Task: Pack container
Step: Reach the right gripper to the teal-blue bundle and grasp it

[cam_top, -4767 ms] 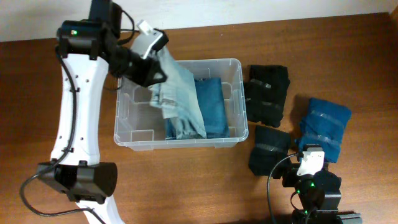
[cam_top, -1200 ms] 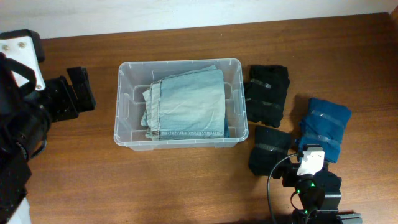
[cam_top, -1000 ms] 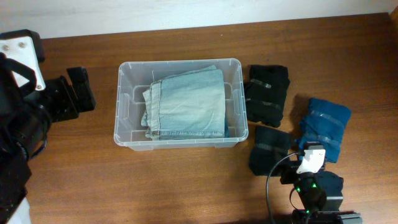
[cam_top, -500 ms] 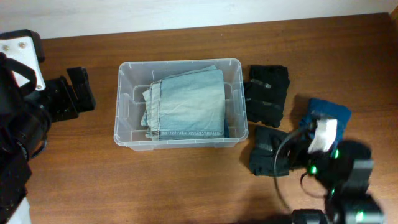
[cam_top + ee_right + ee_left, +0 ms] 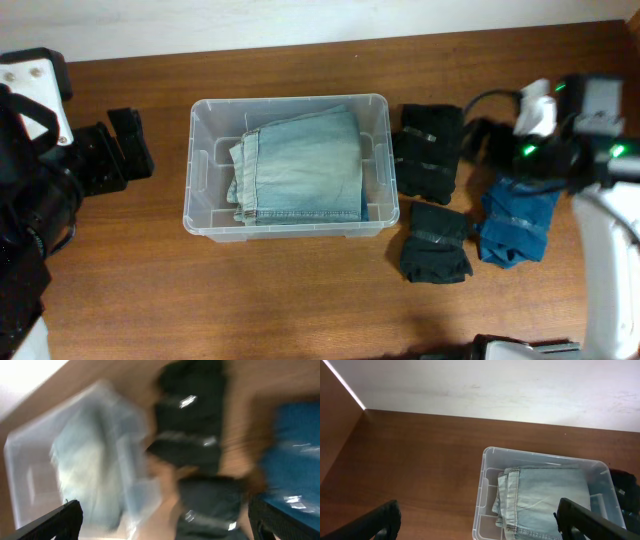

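Clear container (image 5: 290, 229) holds folded pale jeans (image 5: 305, 165); wood table (image 5: 300, 295), white wall (image 5: 495, 385) behind. Left gripper (image 5: 480, 527) spread wide, right gripper (image 5: 162, 522) spread too, blurred.

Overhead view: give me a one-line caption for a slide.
Clear container holding folded pale jeans; upper black garment, lower black garment and blue garment lie outside on its right.
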Tool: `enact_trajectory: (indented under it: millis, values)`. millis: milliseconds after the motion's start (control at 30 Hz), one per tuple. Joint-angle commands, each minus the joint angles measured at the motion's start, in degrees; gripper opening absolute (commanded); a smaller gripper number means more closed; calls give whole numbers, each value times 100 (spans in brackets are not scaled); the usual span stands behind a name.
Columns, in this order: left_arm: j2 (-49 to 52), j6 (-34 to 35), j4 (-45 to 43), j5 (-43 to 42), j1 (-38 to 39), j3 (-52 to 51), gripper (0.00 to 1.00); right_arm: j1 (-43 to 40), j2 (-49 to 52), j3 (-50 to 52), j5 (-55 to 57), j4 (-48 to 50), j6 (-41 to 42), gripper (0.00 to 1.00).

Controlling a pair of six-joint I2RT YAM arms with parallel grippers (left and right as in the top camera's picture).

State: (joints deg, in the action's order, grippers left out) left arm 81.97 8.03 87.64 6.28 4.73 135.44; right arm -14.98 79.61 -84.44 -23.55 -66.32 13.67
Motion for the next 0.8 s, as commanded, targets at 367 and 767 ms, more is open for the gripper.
enact_trajectory:
  millis: [367, 767]
  values:
    - [7, 72, 4, 63, -28, 0, 99, -2970, 2020, 28, 114, -151, -754, 98]
    - [7, 72, 7, 66, -31, 0, 100, -2846, 4004, 68, -654, -46, -1799, 96]
